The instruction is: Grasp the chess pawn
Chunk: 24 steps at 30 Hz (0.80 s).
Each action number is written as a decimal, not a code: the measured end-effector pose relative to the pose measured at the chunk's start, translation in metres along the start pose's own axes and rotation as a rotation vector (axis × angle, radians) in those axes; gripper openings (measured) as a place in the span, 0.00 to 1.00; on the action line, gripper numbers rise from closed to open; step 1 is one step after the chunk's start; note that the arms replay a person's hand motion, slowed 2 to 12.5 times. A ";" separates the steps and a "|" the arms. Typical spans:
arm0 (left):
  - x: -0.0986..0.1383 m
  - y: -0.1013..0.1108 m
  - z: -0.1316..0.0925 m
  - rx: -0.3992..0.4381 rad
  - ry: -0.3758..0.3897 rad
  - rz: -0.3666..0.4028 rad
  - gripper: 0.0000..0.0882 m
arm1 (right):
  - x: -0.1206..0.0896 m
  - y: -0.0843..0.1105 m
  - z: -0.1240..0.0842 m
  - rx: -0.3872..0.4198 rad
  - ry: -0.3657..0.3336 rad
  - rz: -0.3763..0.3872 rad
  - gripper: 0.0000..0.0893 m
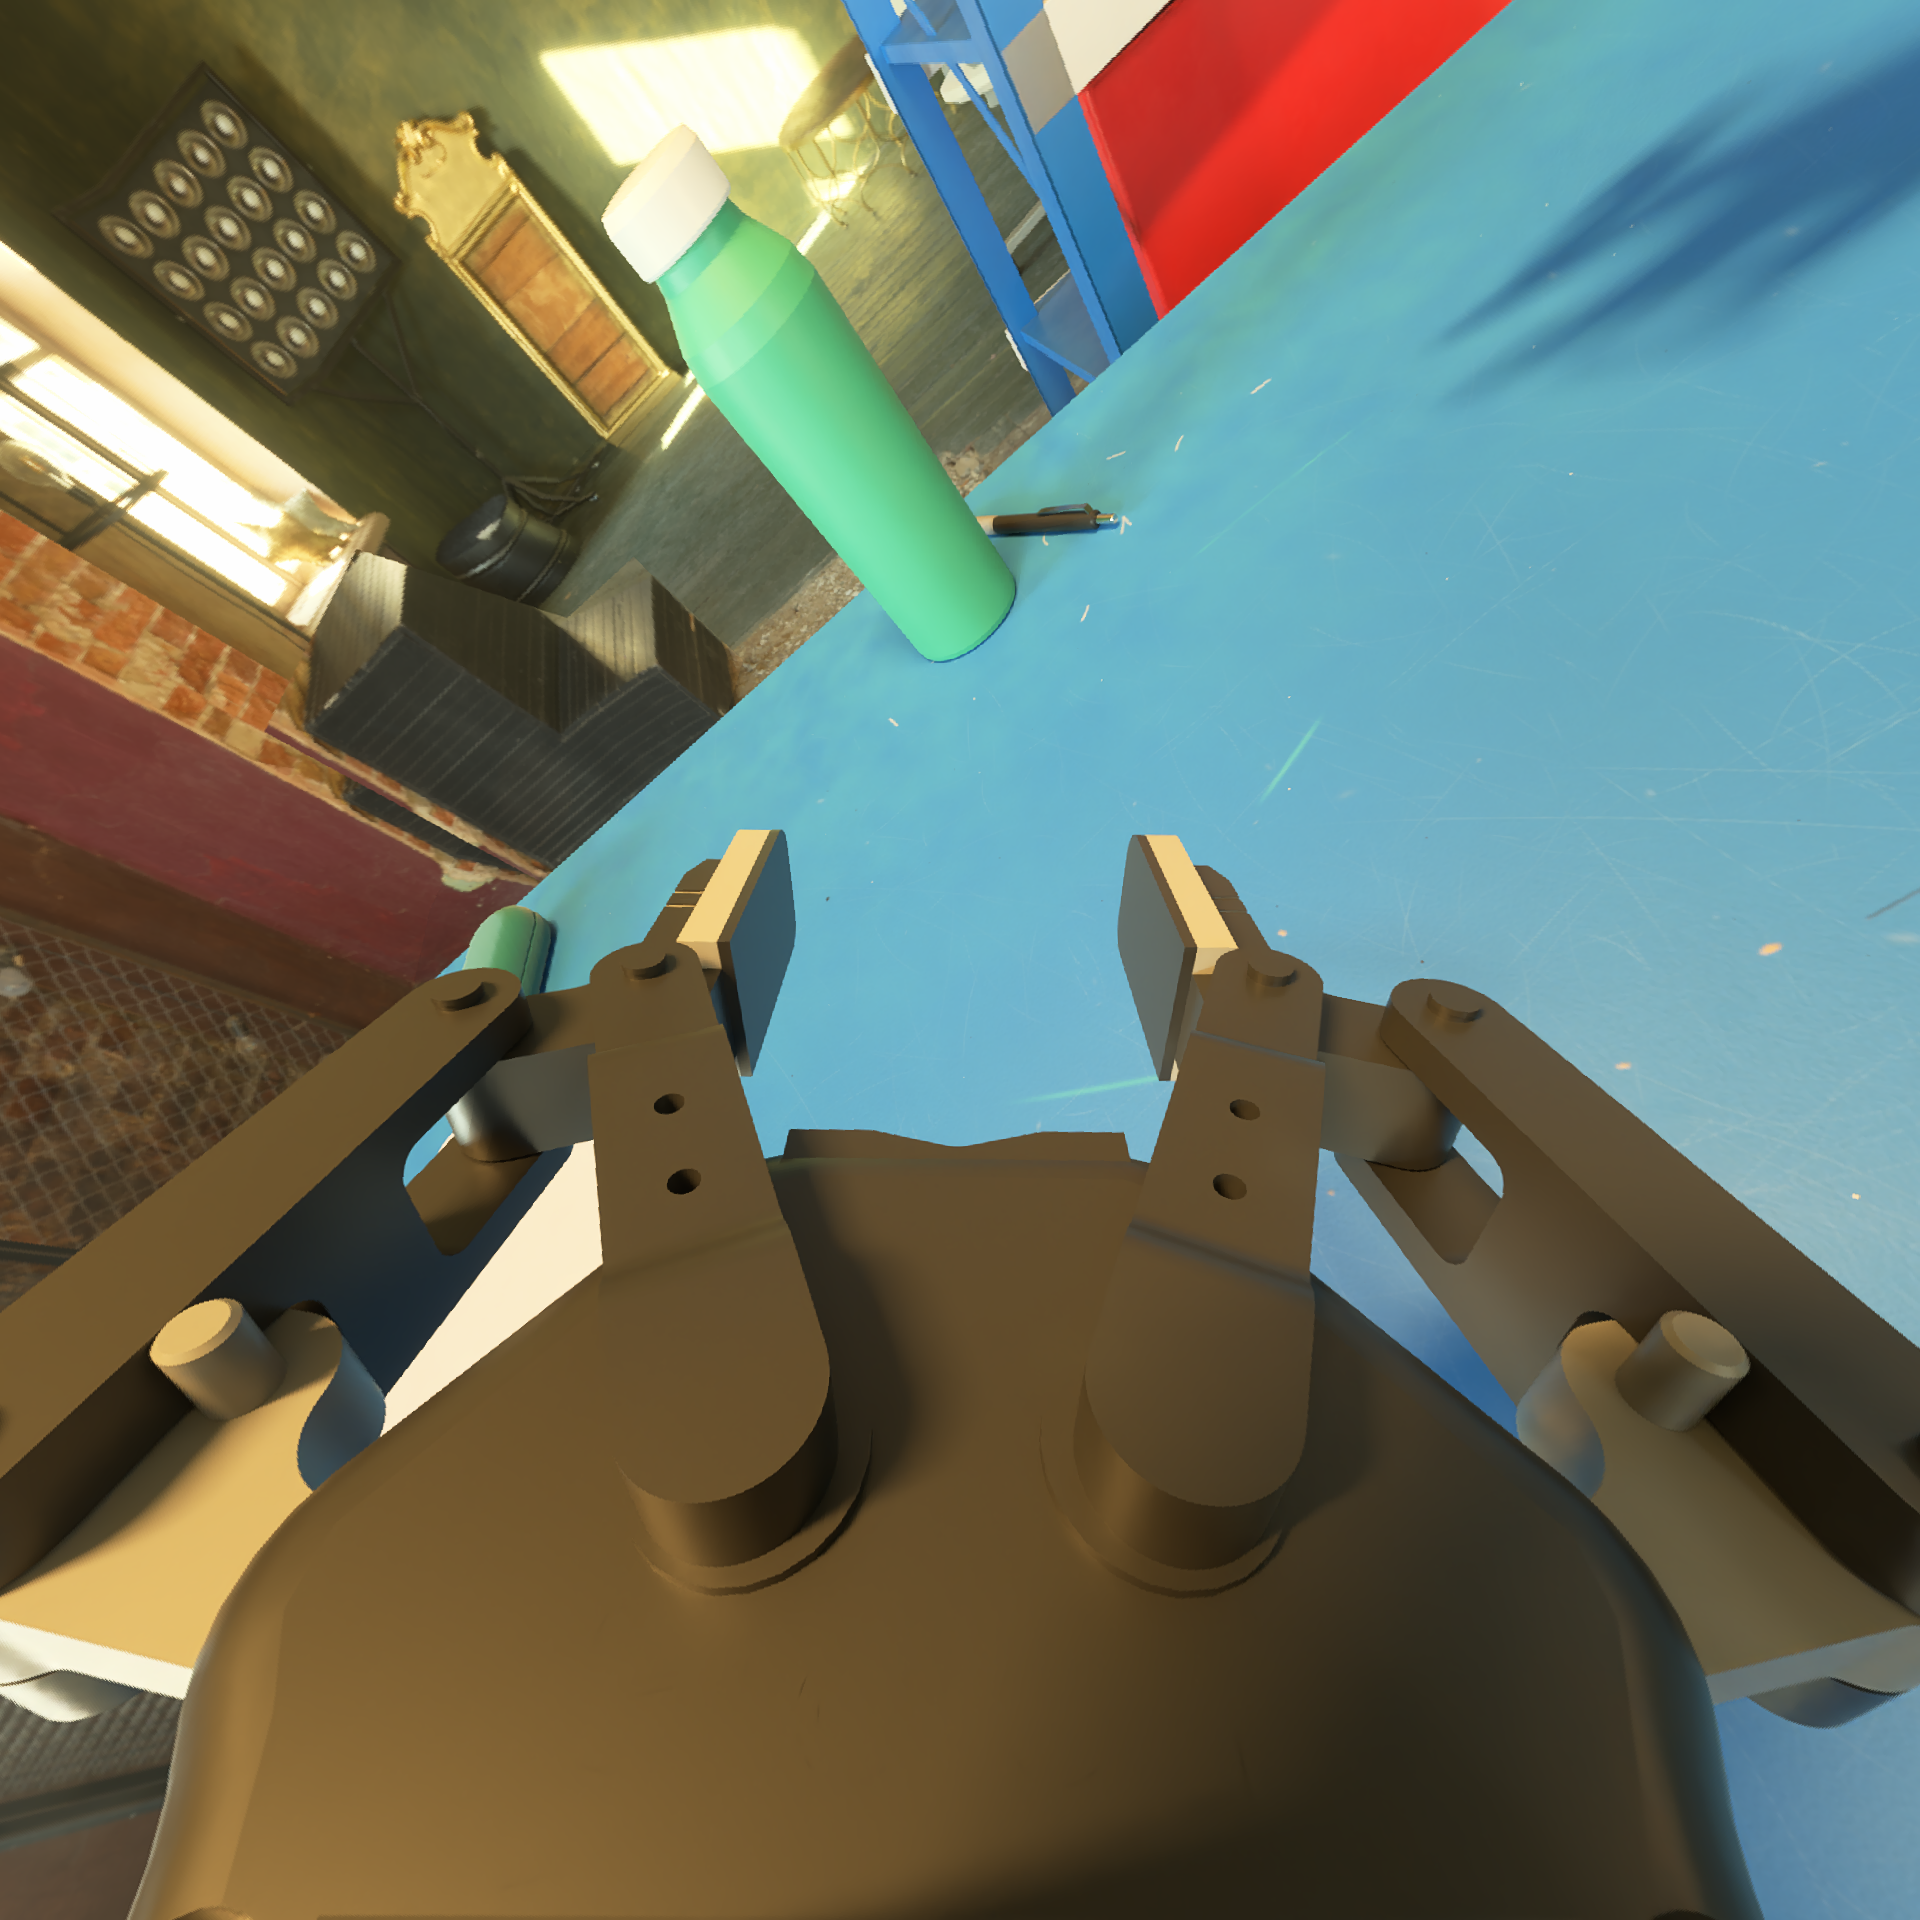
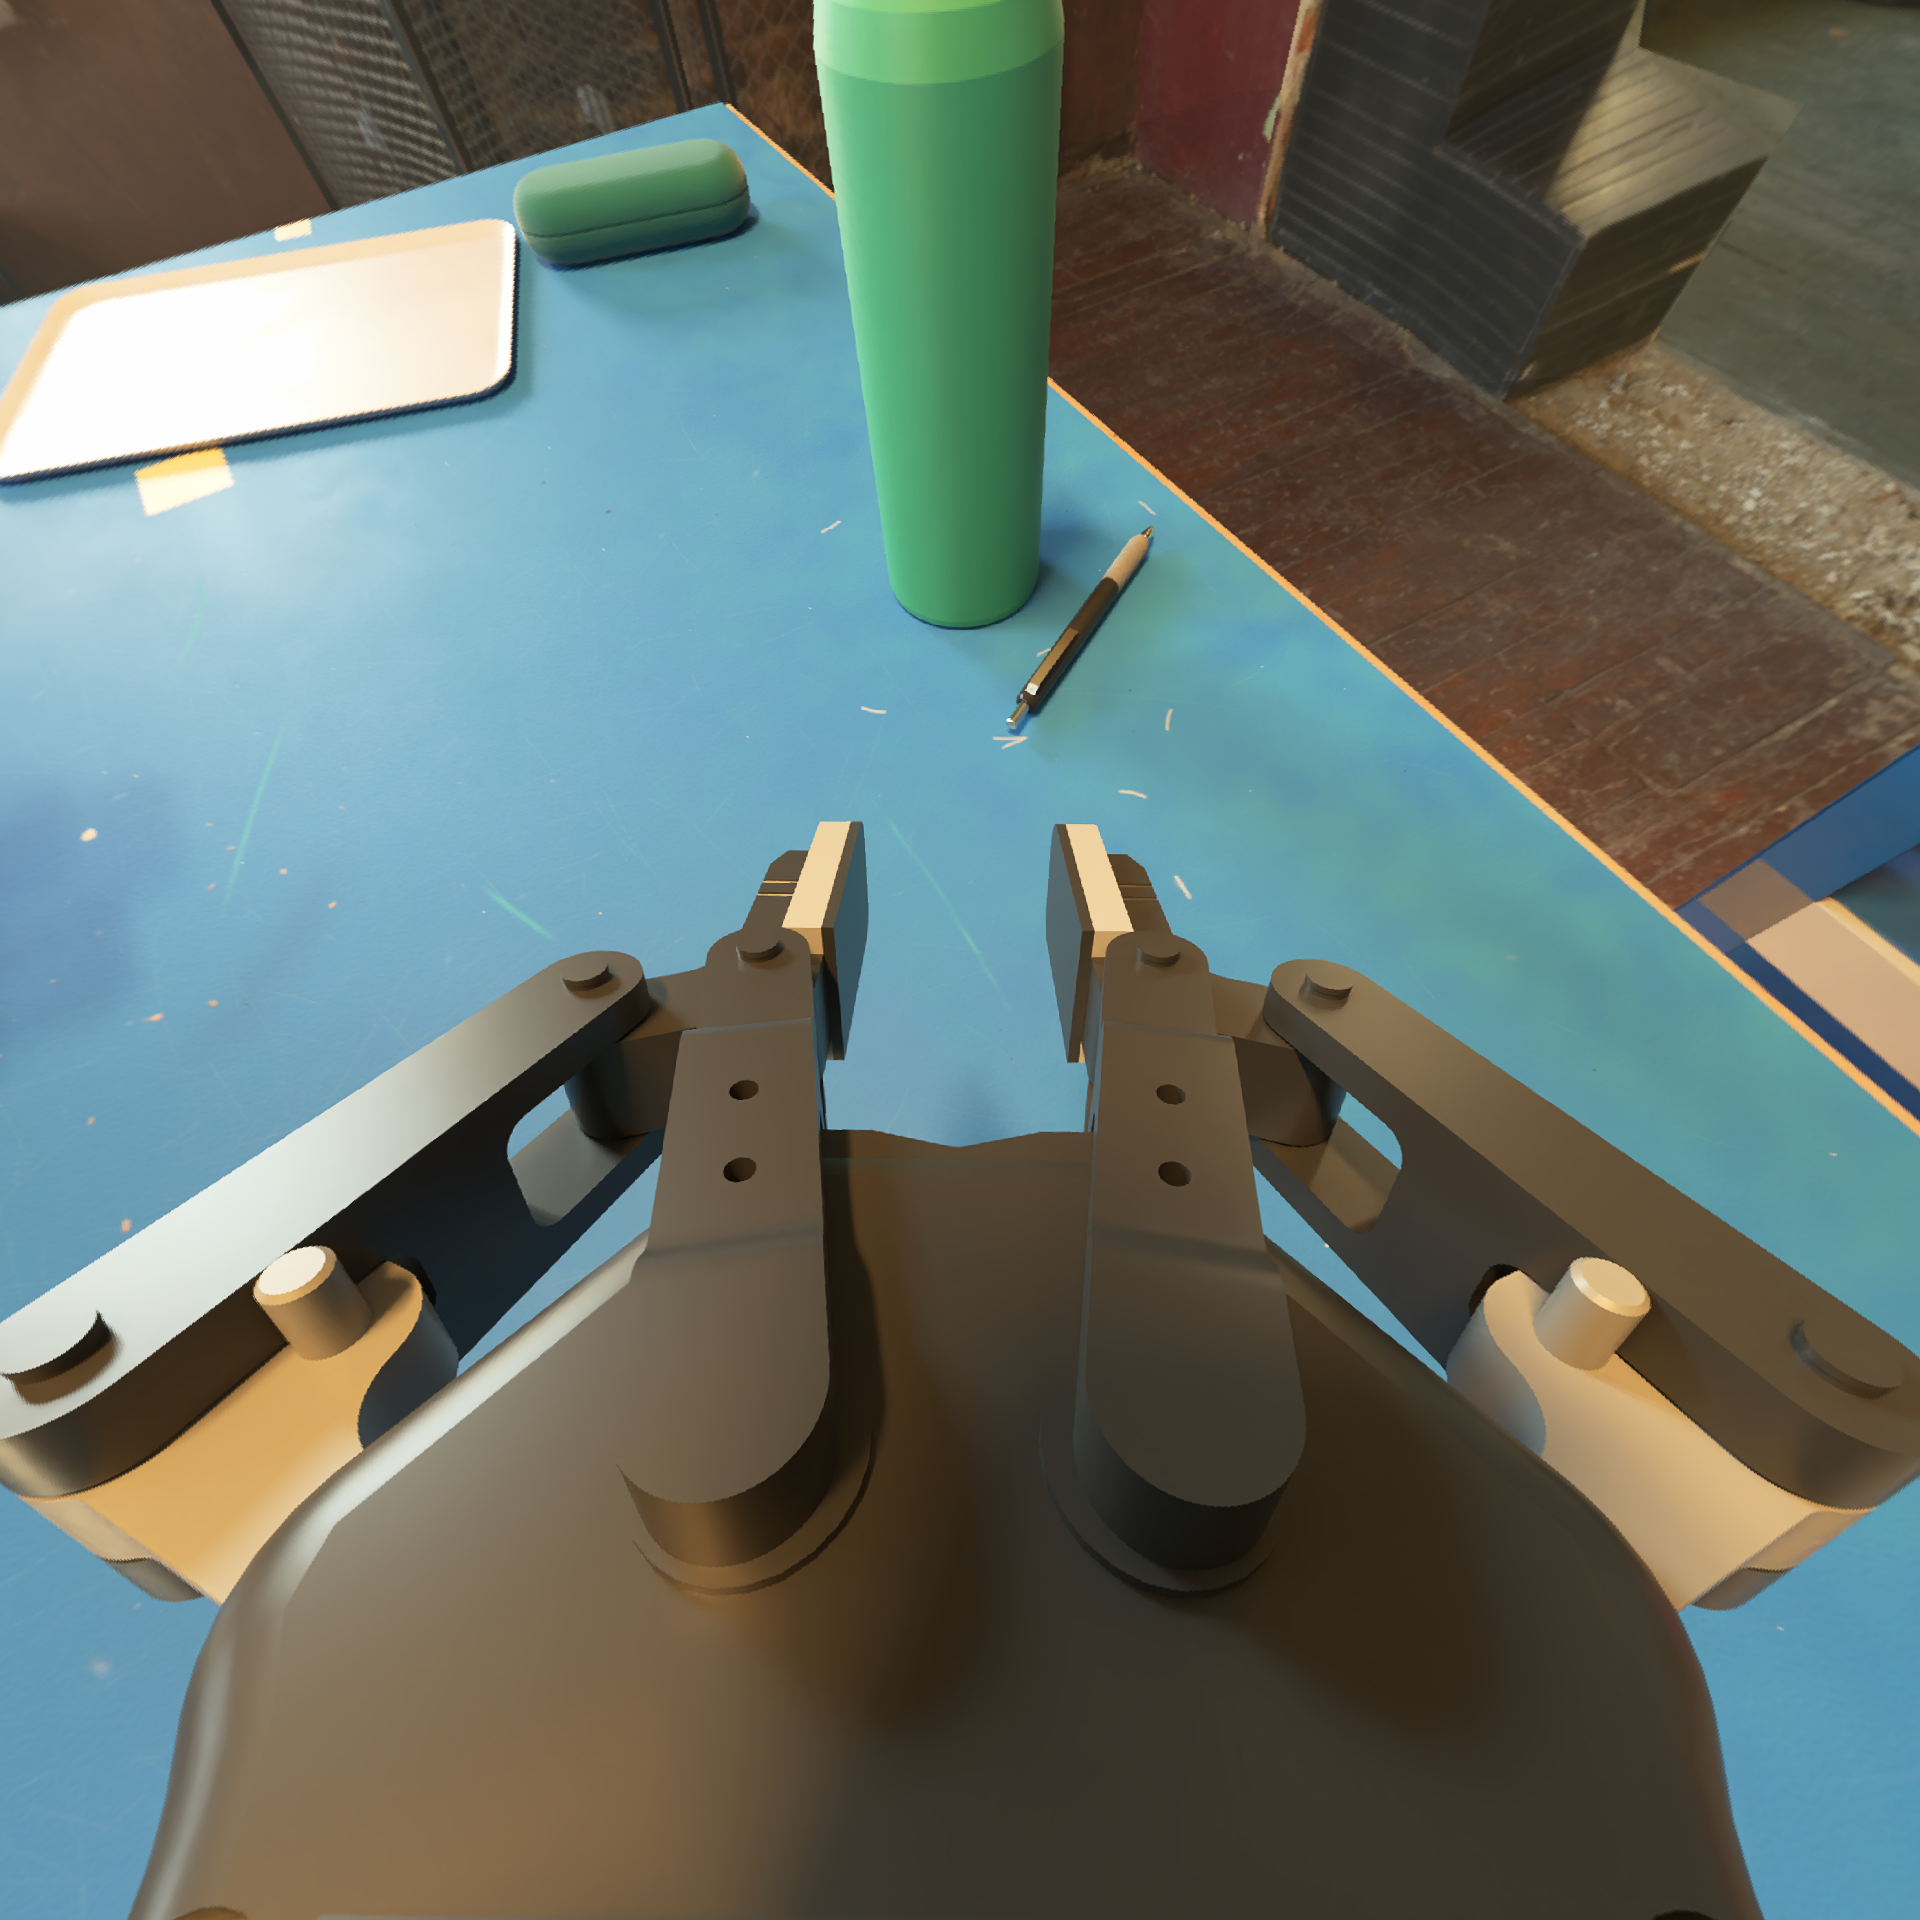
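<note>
Green: one bottle [image 2: 951, 343], one case [image 2: 632, 200].

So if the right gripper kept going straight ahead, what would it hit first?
Probably bare blue table, though the open right gripper points in line with the green bottle, hard to judge.

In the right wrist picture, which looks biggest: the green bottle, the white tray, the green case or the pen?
1. Green bottle, though its top is cut off and it stands nearer the camera.
2. White tray, close to the bottle in picture area.
3. Green case.
4. Pen, thinnest.
</note>
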State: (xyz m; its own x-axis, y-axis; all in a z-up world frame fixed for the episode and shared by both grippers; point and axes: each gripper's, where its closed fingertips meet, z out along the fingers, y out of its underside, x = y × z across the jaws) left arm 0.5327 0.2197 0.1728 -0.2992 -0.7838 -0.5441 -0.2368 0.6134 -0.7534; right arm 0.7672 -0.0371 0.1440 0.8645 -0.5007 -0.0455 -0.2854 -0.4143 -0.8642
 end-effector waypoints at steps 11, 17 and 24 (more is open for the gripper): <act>-0.004 -0.002 -0.004 0.010 -0.001 -0.012 0.64 | 0.003 -0.005 -0.006 0.039 0.080 -0.101 0.45; -0.007 -0.004 -0.006 0.018 -0.001 -0.021 0.64 | 0.002 -0.009 -0.012 0.070 0.113 -0.144 0.52; -0.011 -0.005 -0.009 0.027 -0.003 -0.033 0.64 | 0.000 -0.015 -0.022 0.106 0.143 -0.173 0.52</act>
State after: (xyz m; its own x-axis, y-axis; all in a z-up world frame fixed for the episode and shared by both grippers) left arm 0.5288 0.2263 0.1862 -0.2885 -0.8039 -0.5201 -0.2214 0.5845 -0.7806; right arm 0.7628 -0.0476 0.1676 0.8269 -0.5351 0.1727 -0.0869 -0.4250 -0.9010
